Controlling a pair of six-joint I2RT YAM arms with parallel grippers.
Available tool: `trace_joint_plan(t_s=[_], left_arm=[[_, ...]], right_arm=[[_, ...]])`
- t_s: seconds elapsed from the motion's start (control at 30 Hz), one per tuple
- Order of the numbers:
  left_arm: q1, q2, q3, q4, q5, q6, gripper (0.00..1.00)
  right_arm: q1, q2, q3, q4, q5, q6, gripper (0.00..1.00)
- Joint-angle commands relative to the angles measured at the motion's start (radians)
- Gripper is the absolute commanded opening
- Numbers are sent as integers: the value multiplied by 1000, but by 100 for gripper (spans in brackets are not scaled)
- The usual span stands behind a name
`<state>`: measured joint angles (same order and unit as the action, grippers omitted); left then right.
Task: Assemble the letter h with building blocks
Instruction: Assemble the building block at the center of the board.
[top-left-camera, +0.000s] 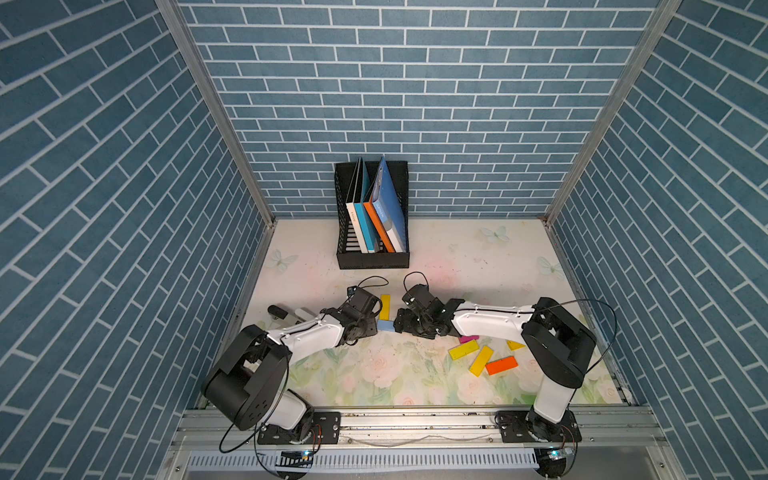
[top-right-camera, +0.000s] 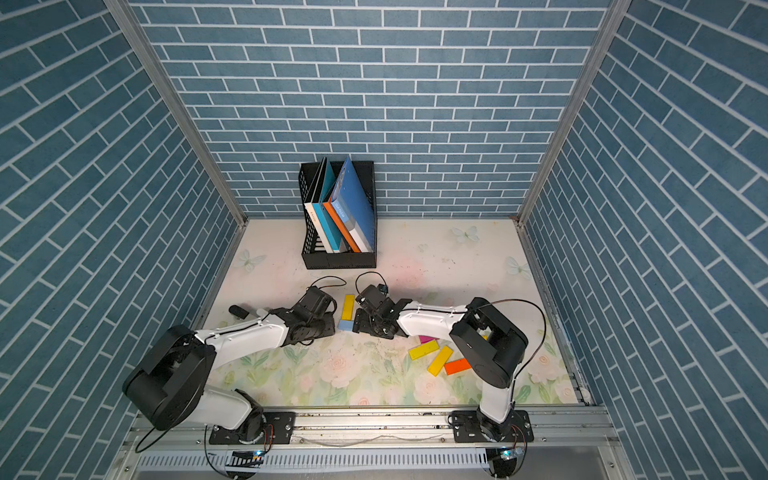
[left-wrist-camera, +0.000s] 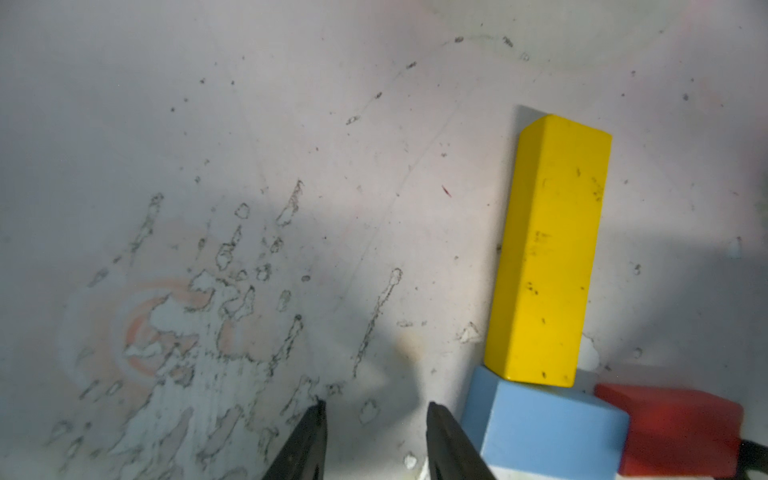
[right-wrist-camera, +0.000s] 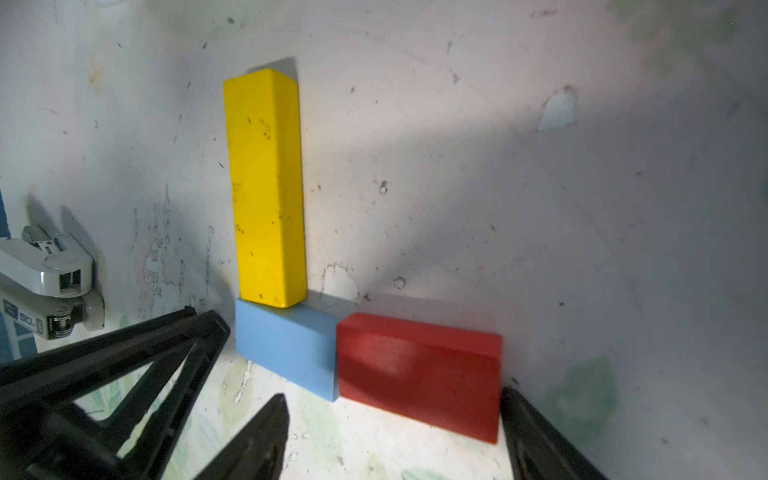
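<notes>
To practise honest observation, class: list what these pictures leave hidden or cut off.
- Red block: top views, hidden under the right arm.
- Magenta block: top views, mostly under that arm.
- Rightmost yellow block: top views, partly behind that arm.
- Left gripper: left wrist view, fingers cut off by the frame edge.

Robot lab cell: brick-print panels (top-left-camera: 415, 83) are enclosing the floral worktop (top-left-camera: 374, 374); left arm (top-left-camera: 307, 338) and right arm (top-left-camera: 490, 318) are sitting on an aluminium rail (top-left-camera: 415, 422).

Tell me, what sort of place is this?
Likely a robot test booth: brick-print panels in a metal frame, left arm and right arm bolted to a rail beside a floral table.
</notes>
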<state>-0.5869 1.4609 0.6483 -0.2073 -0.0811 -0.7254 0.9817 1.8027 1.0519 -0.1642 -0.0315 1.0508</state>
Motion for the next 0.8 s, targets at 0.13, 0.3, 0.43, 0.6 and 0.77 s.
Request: trace_joint_plan(t_s=[0.13, 0.3, 0.43, 0.6, 0.77], left_arm=[[4, 12, -28, -6, 7, 2, 44], [4, 10, -33, -3, 12, 2, 44], [4, 7, -39, 1, 14, 3, 44], [4, 13, -46, 18, 36, 7, 44], [-2, 22, -35, 30, 56, 6, 43]], right_arm=[[7, 30, 25, 15, -5, 3, 80], [7, 45, 41, 17, -4, 2, 80], [7, 39, 41, -8, 9, 1, 80], [7, -10, 33, -63, 60, -3, 80], [6, -65, 24, -122, 109, -10, 81]])
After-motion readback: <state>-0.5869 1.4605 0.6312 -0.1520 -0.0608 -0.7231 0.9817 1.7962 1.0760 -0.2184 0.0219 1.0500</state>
